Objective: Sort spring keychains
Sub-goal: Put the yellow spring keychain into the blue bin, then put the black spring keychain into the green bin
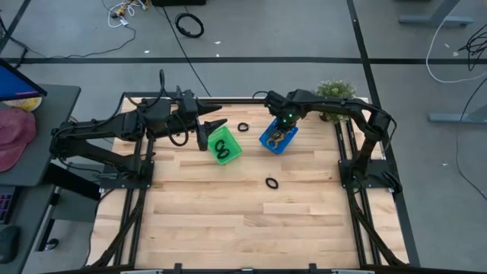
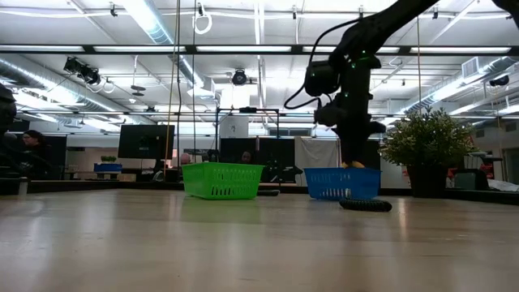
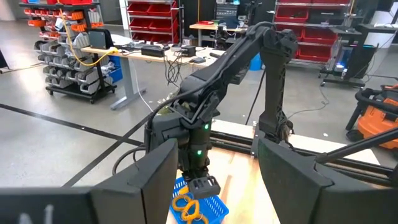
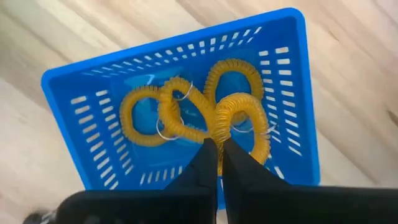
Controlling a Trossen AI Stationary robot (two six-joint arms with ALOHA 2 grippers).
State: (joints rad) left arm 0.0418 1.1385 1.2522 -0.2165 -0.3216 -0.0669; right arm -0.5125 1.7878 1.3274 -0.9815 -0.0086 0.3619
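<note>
From above, the green basket [image 1: 224, 144] sits near the table's middle rear with black spring keychains [image 1: 222, 147] inside. At its 3 o'clock stands the blue basket [image 1: 268, 141], holding orange spring keychains [image 1: 279, 136]. One loose black keychain [image 1: 243, 127] lies between the baskets toward 12 o'clock, and another loose black keychain [image 1: 272, 183] lies on the wooden table [image 1: 228, 221] at the blue basket's 6 o'clock. The left gripper [image 1: 219, 122] hovers at the green basket's 11 o'clock, fingers spread and empty. The right gripper [image 1: 283, 128] hangs over the blue basket.

At table height, the green basket [image 2: 222, 180] and blue basket [image 2: 342, 183] stand side by side, a black keychain [image 2: 365, 205] lying before the blue one.

The left wrist camera looks past its parted fingers [image 3: 149, 180] at the right arm above the blue basket [image 3: 211, 205].

The right wrist camera shows four orange coils [image 4: 186, 112] in the blue basket [image 4: 68, 87]; the right gripper [image 4: 217, 152] is clenched tight, grasping one of them.
</note>
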